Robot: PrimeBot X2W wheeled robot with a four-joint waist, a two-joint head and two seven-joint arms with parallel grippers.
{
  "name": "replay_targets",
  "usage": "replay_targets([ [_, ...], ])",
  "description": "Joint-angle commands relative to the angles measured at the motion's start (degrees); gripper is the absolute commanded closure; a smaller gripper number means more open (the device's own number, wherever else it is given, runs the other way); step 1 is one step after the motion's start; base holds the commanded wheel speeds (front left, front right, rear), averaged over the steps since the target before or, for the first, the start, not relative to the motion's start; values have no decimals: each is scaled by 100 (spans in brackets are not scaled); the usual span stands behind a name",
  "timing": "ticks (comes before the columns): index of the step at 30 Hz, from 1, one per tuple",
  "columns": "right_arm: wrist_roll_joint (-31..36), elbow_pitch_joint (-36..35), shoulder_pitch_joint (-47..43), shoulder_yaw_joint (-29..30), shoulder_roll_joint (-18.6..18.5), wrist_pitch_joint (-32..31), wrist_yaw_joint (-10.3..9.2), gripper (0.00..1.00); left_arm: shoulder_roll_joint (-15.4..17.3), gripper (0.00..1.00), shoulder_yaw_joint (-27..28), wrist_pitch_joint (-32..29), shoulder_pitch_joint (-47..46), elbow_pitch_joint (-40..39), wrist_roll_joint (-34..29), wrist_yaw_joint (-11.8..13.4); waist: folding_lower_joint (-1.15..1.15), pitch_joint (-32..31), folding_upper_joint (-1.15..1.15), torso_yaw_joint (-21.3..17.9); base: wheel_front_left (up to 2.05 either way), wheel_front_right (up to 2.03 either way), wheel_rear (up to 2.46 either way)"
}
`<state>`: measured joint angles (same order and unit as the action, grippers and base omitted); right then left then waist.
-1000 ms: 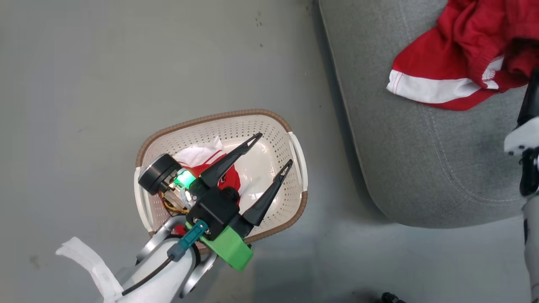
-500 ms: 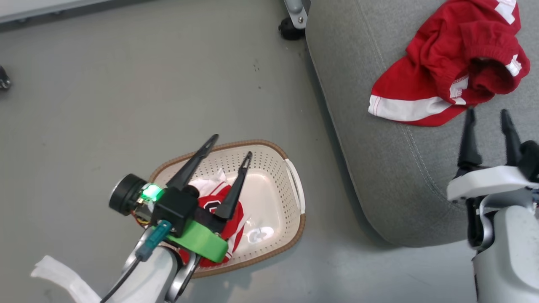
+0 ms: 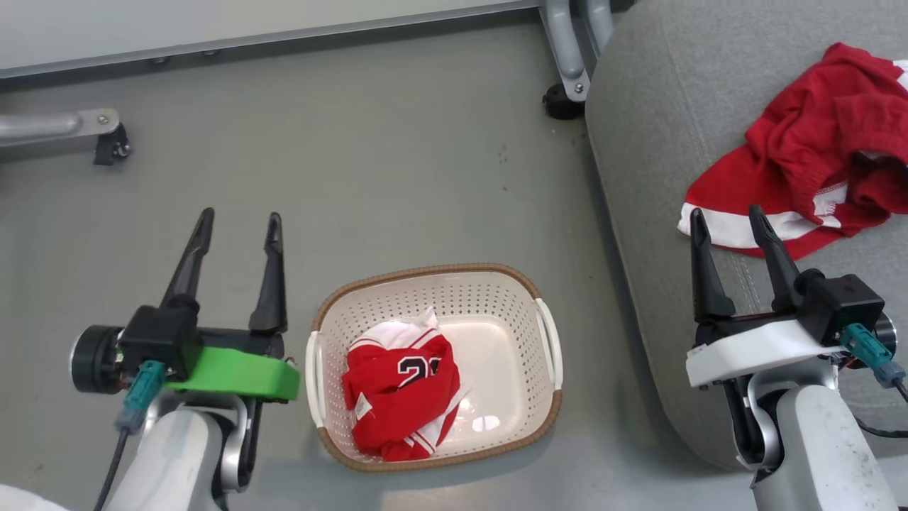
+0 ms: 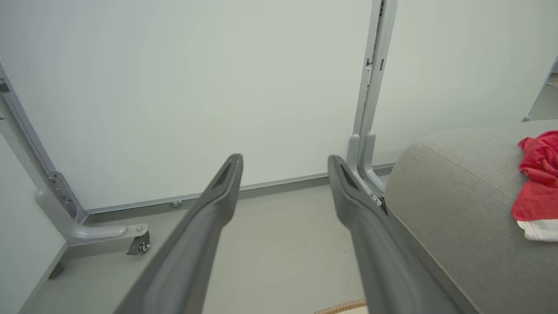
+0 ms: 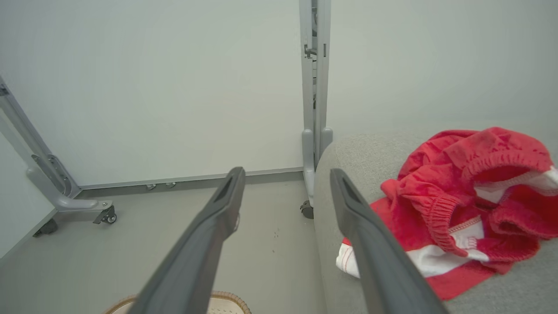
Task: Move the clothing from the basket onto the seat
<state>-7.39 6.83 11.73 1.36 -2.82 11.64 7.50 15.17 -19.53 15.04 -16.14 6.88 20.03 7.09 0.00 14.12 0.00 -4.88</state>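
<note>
Two red pieces: one numbered jersey (image 3: 401,387) bunched at the left side of the basket (image 3: 489,301) on the grey floor (image 3: 390,163), another garment (image 3: 816,163) at the seat's (image 3: 667,142) far right edge. Both the left hand (image 3: 241,214) and the right hand (image 3: 726,211) gape wide, empty. White wall panels (image 3: 213,28) on castored feet (image 3: 106,142) stand behind.

The grey floor (image 3: 397,177) carried the cream basket (image 3: 461,298), which stood near the grey seat (image 3: 660,142) without touching it. A castered frame foot (image 3: 564,99) rested by the seat's far corner, and a second foot (image 3: 106,138) well off to the left. A crumpled red garment (image 3: 801,156) lay on the seat (its far edge ran out of view), and a numbered red jersey (image 3: 401,390) sat bunched on the basket's bottom.
</note>
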Motion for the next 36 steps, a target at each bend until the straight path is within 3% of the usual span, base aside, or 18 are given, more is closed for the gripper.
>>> replay_targets([
  [1,-30,-80,-137,-31,-16,-38,-3,0,-41,0,135,16,180,-18,-43,50,0,-207,0,265,0,0,0],
  [5,-33,-271,-333,-51,-17,-155,-2,0,-115,0,551,18,507,-47,-153,92,0,-352,0,409,0,0,0],
  [13,-18,-509,-728,-36,-15,-364,-2,0,-271,0,897,18,1115,18,-335,-120,0,-668,0,468,0,0,0],
  [36,1,-851,-1441,-136,-15,-766,-2,0,-552,0,1089,19,1721,385,-676,-549,0,-1263,0,419,0,0,0],
])
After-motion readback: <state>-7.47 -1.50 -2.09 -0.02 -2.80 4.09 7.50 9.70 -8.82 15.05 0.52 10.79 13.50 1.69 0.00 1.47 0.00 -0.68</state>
